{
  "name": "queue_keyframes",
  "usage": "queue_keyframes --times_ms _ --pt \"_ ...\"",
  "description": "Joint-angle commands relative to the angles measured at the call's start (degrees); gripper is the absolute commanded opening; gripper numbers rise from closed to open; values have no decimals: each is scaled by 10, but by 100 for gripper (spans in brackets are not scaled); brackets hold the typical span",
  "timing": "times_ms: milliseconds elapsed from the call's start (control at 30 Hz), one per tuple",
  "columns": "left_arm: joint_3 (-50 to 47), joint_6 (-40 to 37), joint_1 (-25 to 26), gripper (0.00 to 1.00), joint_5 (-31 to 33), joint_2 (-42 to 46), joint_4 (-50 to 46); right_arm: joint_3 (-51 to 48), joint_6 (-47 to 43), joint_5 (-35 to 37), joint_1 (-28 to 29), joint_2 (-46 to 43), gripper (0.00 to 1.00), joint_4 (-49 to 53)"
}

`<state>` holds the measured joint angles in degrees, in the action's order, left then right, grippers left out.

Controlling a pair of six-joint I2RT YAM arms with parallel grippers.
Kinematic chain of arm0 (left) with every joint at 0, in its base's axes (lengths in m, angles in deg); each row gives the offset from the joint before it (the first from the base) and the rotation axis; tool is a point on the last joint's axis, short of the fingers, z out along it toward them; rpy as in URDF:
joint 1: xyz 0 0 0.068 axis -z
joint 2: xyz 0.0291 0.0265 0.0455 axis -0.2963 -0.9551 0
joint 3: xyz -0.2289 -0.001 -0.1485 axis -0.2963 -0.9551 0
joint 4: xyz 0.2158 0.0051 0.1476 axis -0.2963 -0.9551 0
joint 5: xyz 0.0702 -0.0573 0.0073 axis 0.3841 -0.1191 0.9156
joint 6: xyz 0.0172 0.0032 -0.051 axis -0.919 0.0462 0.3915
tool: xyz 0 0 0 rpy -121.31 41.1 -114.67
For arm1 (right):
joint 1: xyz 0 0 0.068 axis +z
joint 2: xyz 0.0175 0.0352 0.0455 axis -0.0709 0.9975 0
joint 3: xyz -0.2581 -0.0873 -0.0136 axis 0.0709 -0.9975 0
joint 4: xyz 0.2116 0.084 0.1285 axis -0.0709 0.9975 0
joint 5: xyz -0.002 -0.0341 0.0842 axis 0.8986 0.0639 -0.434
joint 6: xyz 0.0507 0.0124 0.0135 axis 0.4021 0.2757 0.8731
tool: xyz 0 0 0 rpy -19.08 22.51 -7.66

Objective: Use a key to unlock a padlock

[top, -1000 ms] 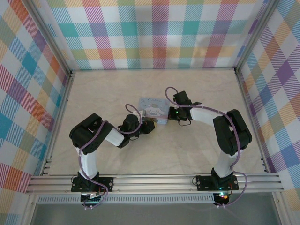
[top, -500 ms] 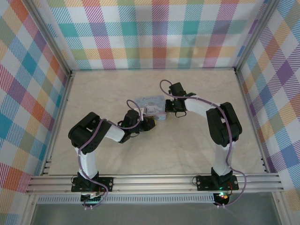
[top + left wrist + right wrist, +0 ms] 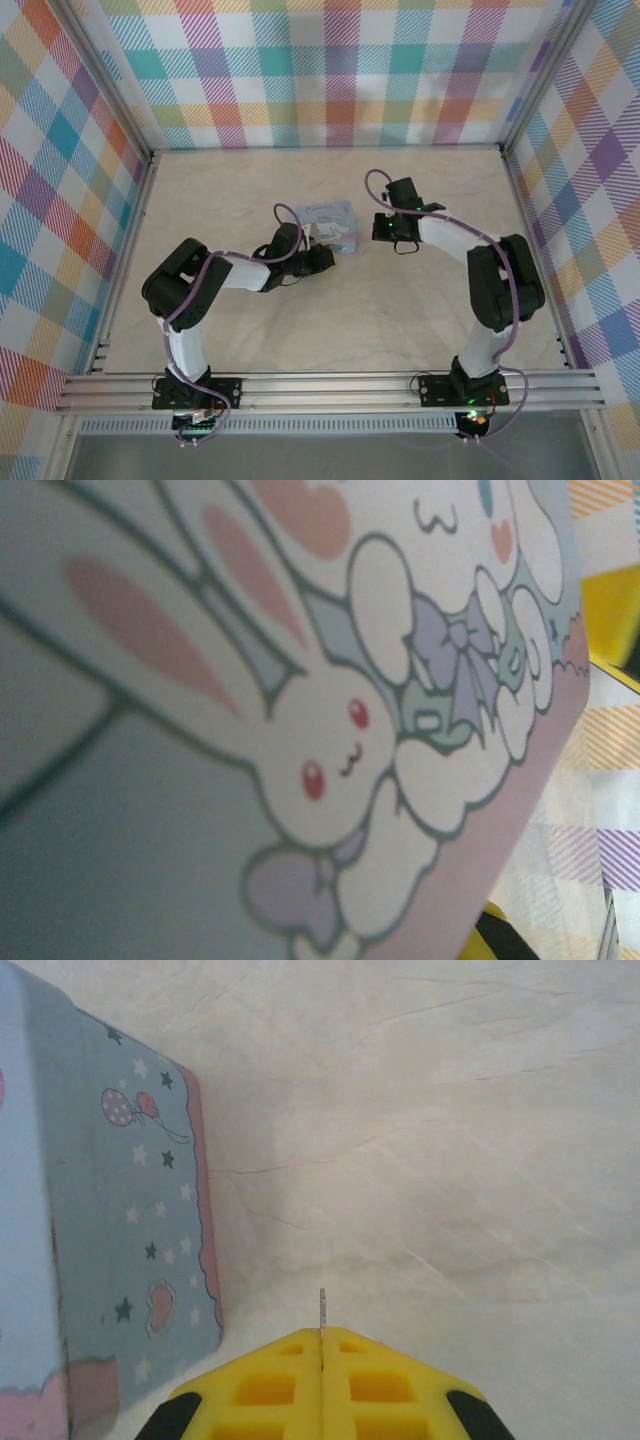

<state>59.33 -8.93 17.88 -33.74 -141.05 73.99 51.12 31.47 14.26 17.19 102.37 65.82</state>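
Left arm (image 3: 205,285): black-and-white links with a purple cable looped along them, bending from the near rail inward and to the right.
Left gripper (image 3: 318,256): at the near-left corner of the box, touching it or just beside it in the top view. Whether it is spread or pinching anything cannot be told.
Left fingers (image 3: 612,610): a yellow patch at the right edge of the wrist view, just past the box's pink border. A second yellow-and-black patch sits at the bottom edge.
Box (image 3: 332,225): pastel blue with a pink border, just ahead of the left gripper and apart from the right gripper, on that gripper's left. Its printed face, very close to the left wrist camera, shows a white rabbit with red eyes, pink ears and lilac bows, blurred toward the left. From the right wrist, its starred blue side (image 3: 130,1230) stands left of the fingertips, with bare table between.
Key (image 3: 322,1310): a thin straight metal sliver poking forward from the seam between the right fingertips, over the table.
Right gripper (image 3: 322,1338): yellow fingers pressed together, pinching the key edge-on.
Right arm (image 3: 495,290): black-and-white links arching from the near rail up and leftward toward the box.
Table (image 3: 420,310): pale marbled surface beneath both grippers.
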Motion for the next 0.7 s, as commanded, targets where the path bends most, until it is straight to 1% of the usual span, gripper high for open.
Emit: queue_keyframes --times_ms 0,300,667 --pt "27 22 4 9 -6 20 -80 -30 11 -23 -11 -51 0 -12" --pt "69 48 4 10 -11 32 -132 -153 69 -140 -52 -207 0 -105" --pt "89 59 3 10 -22 36 -138 -267 151 -265 -69 -382 0 -242"
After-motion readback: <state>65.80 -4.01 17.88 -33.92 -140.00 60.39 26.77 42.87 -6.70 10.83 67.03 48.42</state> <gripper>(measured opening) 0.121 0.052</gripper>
